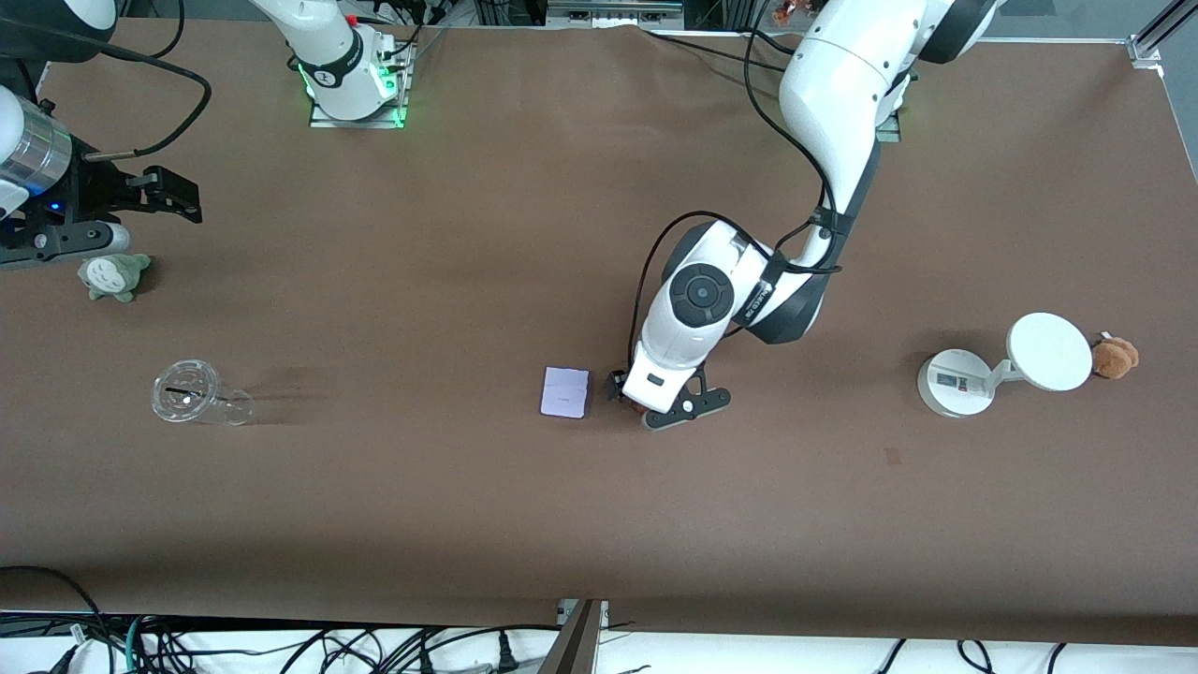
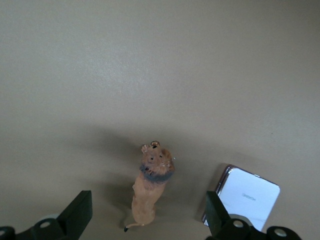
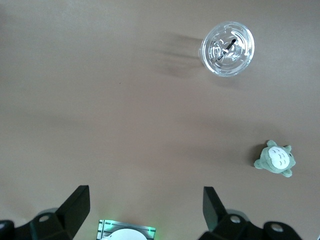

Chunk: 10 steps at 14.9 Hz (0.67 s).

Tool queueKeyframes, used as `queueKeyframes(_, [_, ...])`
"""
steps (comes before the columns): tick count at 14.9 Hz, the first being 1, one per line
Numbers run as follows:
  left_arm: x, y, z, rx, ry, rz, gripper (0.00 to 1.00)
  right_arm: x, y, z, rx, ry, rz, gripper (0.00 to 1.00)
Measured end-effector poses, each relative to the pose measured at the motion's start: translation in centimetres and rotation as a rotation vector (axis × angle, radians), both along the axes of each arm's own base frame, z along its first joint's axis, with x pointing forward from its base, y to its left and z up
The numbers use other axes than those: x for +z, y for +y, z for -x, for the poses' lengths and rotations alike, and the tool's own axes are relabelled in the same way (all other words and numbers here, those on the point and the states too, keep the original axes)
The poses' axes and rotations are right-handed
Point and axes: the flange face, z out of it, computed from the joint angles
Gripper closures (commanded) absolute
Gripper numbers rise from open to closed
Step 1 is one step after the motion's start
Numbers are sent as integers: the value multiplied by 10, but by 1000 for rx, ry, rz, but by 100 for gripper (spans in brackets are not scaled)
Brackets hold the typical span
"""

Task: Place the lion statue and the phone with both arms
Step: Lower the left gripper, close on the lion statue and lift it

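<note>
The left arm folds down from its base to mid-tabletop, its left hand [image 1: 646, 409] lowered over the small orange-brown lion statue with the dark mane [image 2: 150, 190]. The fingers [image 2: 77, 212] are spread wide on either side of the figurine and grip nothing; it appears to lie on the brown tabletop [image 1: 374, 487], though the front view hides it. Just beside it, toward the right arm's end, lies the flat pale lavender phone [image 1: 565, 391]. Broad bare cloth runs from there to the edge nearest the front camera. The right arm waits at its own end, right hand [image 1: 173, 198] wide open and empty above a grey-green plush toy [image 1: 112, 276] and near a clear plastic lidded cup [image 1: 192, 393].
</note>
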Motion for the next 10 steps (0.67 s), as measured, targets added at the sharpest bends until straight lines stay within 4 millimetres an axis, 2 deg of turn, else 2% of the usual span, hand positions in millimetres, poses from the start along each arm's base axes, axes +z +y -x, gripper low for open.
queueKeyframes(4, [-29,-23,15,-38,-35,-43,0,0,0,0,0,0,0,0])
queueKeyframes(7, [-41,-17,11,-33,-45,-58,0,0,0,0,1,0,0,0])
queueKeyframes(10, [-42,-9,6,-46,-57,-79,29,0,0,0,1,0,0,0])
